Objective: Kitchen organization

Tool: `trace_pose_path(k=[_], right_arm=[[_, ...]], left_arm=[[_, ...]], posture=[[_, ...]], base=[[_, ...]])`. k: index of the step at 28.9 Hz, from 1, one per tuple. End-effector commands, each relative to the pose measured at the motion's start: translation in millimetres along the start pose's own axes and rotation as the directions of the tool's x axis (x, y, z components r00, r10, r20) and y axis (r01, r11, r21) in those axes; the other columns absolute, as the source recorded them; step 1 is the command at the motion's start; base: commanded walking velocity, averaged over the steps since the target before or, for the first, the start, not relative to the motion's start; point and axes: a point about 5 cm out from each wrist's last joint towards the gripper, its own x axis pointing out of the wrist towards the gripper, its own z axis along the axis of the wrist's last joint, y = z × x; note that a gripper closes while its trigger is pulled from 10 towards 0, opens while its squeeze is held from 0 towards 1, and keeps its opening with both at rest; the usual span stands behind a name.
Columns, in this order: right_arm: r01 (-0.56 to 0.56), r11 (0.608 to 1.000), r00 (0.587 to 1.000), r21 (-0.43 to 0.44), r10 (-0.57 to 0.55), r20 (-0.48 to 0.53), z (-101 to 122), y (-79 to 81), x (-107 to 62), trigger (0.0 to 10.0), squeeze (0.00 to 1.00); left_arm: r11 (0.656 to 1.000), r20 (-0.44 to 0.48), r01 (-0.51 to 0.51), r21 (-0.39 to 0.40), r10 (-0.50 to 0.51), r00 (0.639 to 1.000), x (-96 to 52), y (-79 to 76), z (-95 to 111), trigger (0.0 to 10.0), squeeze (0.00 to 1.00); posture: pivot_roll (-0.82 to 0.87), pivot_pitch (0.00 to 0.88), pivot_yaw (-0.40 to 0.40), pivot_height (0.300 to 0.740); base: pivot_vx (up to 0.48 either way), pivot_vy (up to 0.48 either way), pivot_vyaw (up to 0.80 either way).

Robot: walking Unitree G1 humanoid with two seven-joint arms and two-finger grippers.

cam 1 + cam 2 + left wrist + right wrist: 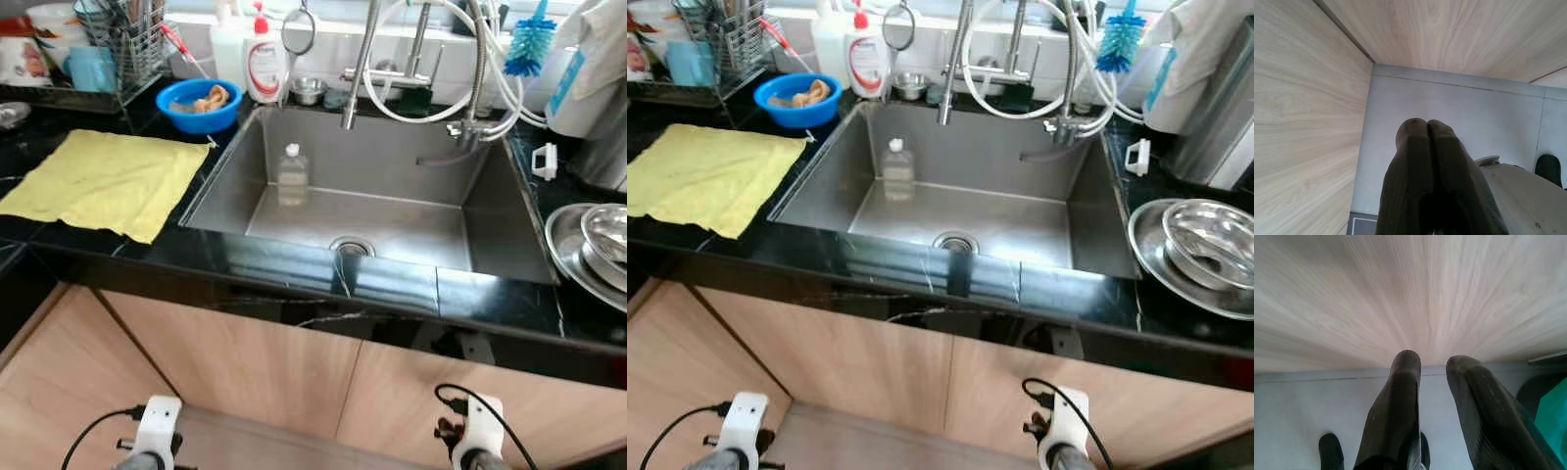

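Standing alone: one bottle [292, 172] (sink [392, 230])

A yellow cloth [108, 181] lies on the black tabletop [392, 284], beside a blue bowl [199, 105], a steel-grey sink [392, 220] and pale wood-grain cabinet doors [245, 367].

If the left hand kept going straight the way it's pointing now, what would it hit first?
Probably the grey floor in front of the wooden cabinet doors. The left hand, fingers pressed together, points down at it with nothing between, though depth is hard to judge.
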Motion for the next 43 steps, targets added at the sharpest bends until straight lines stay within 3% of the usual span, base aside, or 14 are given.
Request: trace_pose_path(k=[1, 12, 42, 43], right_arm=[[0.014, 1.0, 1.0, 0.016, -0.013, -0.009, -3.8, -3.9, -1.4, 10.0, 0.0], [0.014, 1.0, 1.0, 0.014, -0.014, -0.008, -3.0, -4.4, -1.3, 10.0, 0.0], [-0.017, 1.0, 1.0, -0.006, 0.017, 0.017, -2.7, -4.1, -2.1, 10.0, 0.0], [-0.023, 0.999, 1.0, -0.041, 0.024, 0.012, -2.0, -4.2, -2.0, 10.0, 0.0]], left_arm=[[1.0, -0.023, 0.001, 0.005, -0.001, 1.0, -1.4, 0.0, -6.5, 10.0, 0.0], [1.0, -0.009, 0.019, 0.003, -0.018, 1.0, 2.0, -14.7, -2.8, 10.0, 0.0], [1.0, 0.012, 0.026, 0.013, -0.026, 1.0, 1.2, -10.8, -0.5, 10.0, 0.0], [1.0, 0.011, 0.027, 0.015, -0.027, 1.0, 1.3, -11.3, -0.7, 10.0, 0.0]], posture=[[0.02, 0.0, -0.007, 0.74], [0.02, 0.0, -0.006, 0.74], [0.0, 0.0, -0.02, 0.74], [-0.01, 0.0, -0.02, 0.74]], base=[[0.0, 0.0, 0.0], [0.0, 0.0, 0.0], [0.0, -0.043, 0.0], [0.0, 0.0, 0.0]])
